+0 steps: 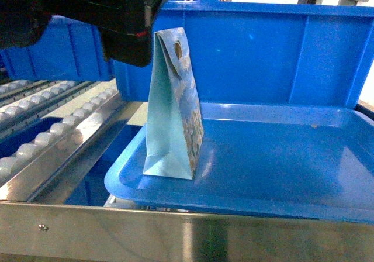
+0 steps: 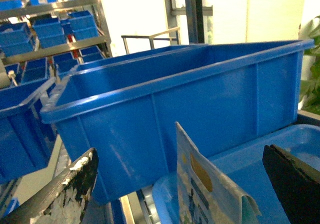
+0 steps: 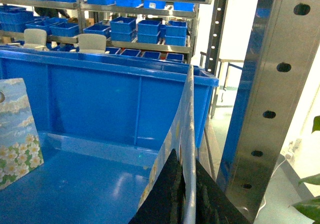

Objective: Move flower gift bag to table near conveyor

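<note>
Left gripper (image 2: 185, 184) jaws apart, straddling bag (image 1: 172, 107) top on tray (image 1: 280, 174); centre, close below handle hole; right gripper (image 3: 186, 194) clamps another bag.

The left arm's black claw (image 1: 125, 22) hangs up at about 11 o'clock in the head view. In its own wrist view the two fingers (image 2: 65, 194) are spread wide apart. The right claw (image 3: 187, 199) is low in its wrist view, its dark fingers pinched together on a thin sheet.
</note>
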Controlling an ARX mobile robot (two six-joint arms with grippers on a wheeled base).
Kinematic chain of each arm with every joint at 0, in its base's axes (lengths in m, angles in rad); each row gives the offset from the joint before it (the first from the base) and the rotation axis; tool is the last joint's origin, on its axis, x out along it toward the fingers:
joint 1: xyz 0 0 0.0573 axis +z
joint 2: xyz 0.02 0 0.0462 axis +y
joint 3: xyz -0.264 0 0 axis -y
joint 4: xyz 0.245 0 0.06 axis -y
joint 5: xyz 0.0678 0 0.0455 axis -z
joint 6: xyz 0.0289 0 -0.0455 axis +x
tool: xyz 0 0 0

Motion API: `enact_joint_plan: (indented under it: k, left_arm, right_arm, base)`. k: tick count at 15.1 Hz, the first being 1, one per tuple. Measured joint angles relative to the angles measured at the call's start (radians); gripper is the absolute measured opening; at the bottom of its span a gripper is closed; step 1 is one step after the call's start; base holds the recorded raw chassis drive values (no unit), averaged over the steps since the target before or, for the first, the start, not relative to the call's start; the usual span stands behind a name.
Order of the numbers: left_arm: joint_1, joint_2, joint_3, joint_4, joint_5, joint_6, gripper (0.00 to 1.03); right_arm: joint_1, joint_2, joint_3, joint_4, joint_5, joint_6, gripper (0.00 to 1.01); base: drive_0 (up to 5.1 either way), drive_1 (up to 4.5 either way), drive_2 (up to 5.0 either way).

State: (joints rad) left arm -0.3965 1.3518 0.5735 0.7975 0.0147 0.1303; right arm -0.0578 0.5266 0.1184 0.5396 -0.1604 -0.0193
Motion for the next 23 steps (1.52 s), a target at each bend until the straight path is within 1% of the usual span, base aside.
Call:
enact_joint_plan:
  k: [1,3,5,8,9,10,11,12,13,16,17,18,19,20,23]
  left_arm:
    - [-0.015,0.034,0.023,-0.006,-0.004,-0.005,0.98]
    - [-0.037,0.103,0.062,-0.054,-0.003,-0.029,0.98]
    - [-0.055,0.129,0.077,-0.083,-0.003,-0.045,0.98]
    - [-0.082,0.134,0.083,-0.095,-0.017,-0.045,0.98]
    - [-0.084,0.140,0.083,-0.099,-0.033,-0.046,0.88]
    - [-0.084,0.144,0.083,-0.114,-0.031,-0.055,0.75]
    - [-0.084,0.151,0.083,-0.115,-0.033,-0.055,0.61]
    - [-0.084,0.155,0.083,-0.109,-0.035,-0.055,0.50]
    - [-0.085,0.161,0.082,-0.106,-0.038,-0.055,0.36]
    - [-0.086,0.164,0.077,-0.103,-0.053,-0.056,0.09]
    - [-0.086,0.164,0.076,-0.098,-0.057,-0.056,0.02]
    - [-0.086,0.164,0.075,-0.095,-0.059,-0.059,0.02]
    - [-0.086,0.164,0.073,-0.094,-0.058,-0.059,0.02]
    - [-0.086,0.164,0.069,-0.087,-0.060,-0.058,0.02]
    - [-0.087,0.164,0.057,-0.068,-0.075,-0.053,0.02]
  right_arm:
    - [0.003,0.028,0.000,0.025,0.003,0.000,0.03]
    - [0.021,0.082,0.002,0.080,0.013,0.000,0.03]
    - [0.025,0.114,0.004,0.105,0.018,0.000,0.03]
    - [0.025,0.129,0.004,0.120,0.026,0.001,0.03]
    - [0.025,0.129,0.004,0.126,0.028,0.001,0.03]
    - [0.025,0.134,0.007,0.134,0.031,0.001,0.03]
    - [0.026,0.134,0.011,0.140,0.032,0.001,0.03]
    - [0.033,0.140,0.015,0.147,0.035,0.002,0.03]
    - [0.039,0.142,0.017,0.146,0.042,0.004,0.03]
    - [0.040,0.146,0.017,0.134,0.045,0.012,0.03]
    - [0.040,0.146,0.017,0.135,0.045,0.015,0.03]
    - [0.040,0.144,0.018,0.129,0.045,0.024,0.03]
    - [0.040,0.144,0.019,0.128,0.047,0.027,0.03]
    - [0.043,0.144,0.019,0.138,0.064,0.027,0.03]
    - [0.045,0.133,0.023,0.140,0.067,0.031,0.03]
  base:
    - [0.0,0.00,0.0]
    - [0.0,0.00,0.0]
    - [0.0,0.00,0.0]
    - [0.0,0.00,0.0]
    - [0.0,0.00,0.0]
    - [0.0,0.00,0.0]
    - [0.0,0.00,0.0]
    - [0.0,0.00,0.0]
    - [0.0,0.00,0.0]
    - [0.0,0.00,0.0]
    - [0.0,0.00,0.0]
    - [0.0,0.00,0.0]
    - [0.0,0.00,0.0]
    - [0.0,0.00,0.0]
    - [0.0,0.00,0.0]
